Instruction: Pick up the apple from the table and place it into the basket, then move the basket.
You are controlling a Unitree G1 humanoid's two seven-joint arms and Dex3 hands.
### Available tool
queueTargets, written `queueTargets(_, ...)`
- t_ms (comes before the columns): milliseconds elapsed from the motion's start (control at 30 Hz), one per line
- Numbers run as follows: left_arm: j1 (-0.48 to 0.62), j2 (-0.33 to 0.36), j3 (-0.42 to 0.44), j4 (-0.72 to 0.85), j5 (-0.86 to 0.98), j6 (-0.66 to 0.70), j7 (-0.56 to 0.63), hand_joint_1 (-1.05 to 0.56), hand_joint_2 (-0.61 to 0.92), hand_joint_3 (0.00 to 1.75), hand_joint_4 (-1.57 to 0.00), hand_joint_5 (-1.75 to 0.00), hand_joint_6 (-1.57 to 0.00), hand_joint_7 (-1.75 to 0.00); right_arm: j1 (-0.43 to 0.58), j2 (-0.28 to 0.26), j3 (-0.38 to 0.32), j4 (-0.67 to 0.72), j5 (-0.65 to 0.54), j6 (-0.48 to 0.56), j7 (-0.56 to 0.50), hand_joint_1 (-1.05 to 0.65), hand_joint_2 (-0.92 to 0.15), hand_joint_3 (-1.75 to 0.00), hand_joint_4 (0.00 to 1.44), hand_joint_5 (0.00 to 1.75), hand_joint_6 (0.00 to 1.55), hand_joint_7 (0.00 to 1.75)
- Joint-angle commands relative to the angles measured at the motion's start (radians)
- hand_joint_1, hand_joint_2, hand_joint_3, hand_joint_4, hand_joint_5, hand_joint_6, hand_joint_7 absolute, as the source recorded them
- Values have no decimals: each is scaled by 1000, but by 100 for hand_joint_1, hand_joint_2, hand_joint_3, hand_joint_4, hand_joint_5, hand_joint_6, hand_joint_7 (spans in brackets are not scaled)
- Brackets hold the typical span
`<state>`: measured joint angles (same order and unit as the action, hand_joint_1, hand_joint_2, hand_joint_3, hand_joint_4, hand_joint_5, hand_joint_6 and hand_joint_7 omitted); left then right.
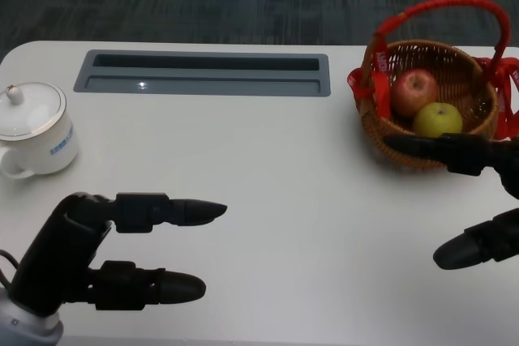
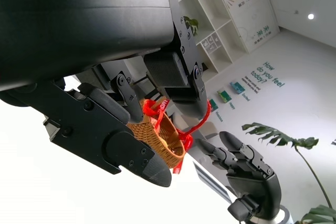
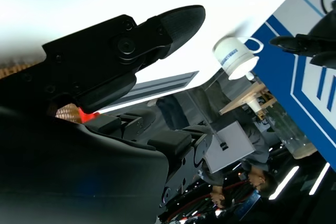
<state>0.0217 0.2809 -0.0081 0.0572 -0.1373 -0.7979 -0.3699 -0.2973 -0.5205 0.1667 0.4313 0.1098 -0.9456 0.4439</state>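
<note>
With the red apple already in the wicker basket, the right hand hovered spread and empty beside it, positioned to shift it.

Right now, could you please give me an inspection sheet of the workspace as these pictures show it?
Surface: white table with a grey recessed tray at its far side.
Job's things: wicker basket with a red handle, at the far right; a red apple and a green apple lie in it.
Clutter: white lidded cup at the left edge.
Hands: left hand over the near left, fingers apart, holding nothing; right hand just in front of the basket, fingers apart, holding nothing.
Cables: a thin black one at the base of the left arm.
Surroundings: dark carpet beyond the table; wrist views show shelves, a plant and a person.
</note>
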Motion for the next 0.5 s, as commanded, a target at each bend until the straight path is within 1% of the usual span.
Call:
queueTargets(33, -10, 20, 16, -9, -15, 7, -13, -40, 69, 0, -104, 0, -95, 0, 17, 46, -4, -14, 79, 24, 54, -71, -74, 0, 55, 2, 48, 2)
queueTargets(200, -16, 19, 22, -7, -12, 14, -9, -42, 69, 0, -104, 0, -95, 0, 22, 137, -6, -16, 146, 36, 117, -61, -74, 0, 59, 2, 53, 2)
queueTargets(400, -14, 17, 26, -7, -5, 9, -8, -44, 69, 0, -102, 0, -93, 0, 27, 246, -18, 9, 133, -6, 122, -50, -76, 0, 65, 2, 59, 2)
queueTargets(500, -12, 17, 27, -15, -2, 16, -6, -45, 70, 0, -101, 0, -92, 0, 27, 290, -23, 29, 115, -17, 114, -45, -78, -1, 69, 2, 63, 2)
